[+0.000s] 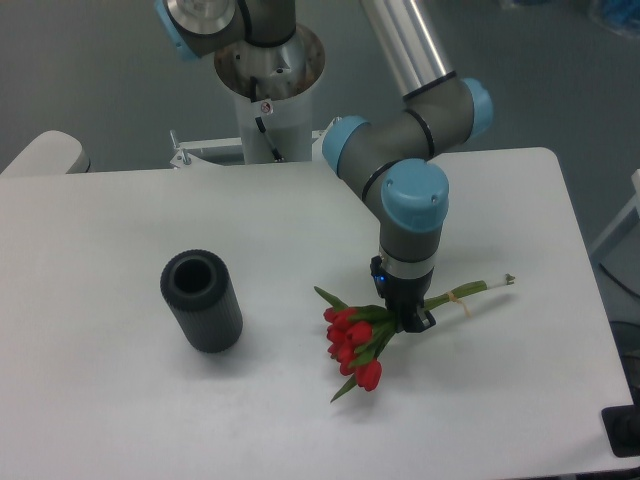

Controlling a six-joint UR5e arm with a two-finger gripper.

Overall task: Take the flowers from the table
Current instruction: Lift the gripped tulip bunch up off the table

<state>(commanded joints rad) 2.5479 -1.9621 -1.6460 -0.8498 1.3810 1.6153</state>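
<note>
The flowers (354,343), a small bunch of red tulips with green leaves, are above the white table (120,400) right of centre. Their green stems run up and to the right to pale tied ends (485,287). My gripper (411,320) points straight down onto the stems just behind the blooms. Its dark fingers sit around the stems above the table. I cannot tell from this view whether the fingers are closed on the stems.
A dark grey ribbed cylinder (202,301) lies on the table to the left of the flowers, open end facing up and back. The arm's base column (268,90) stands behind the table's far edge. The table's right edge is near the stem ends.
</note>
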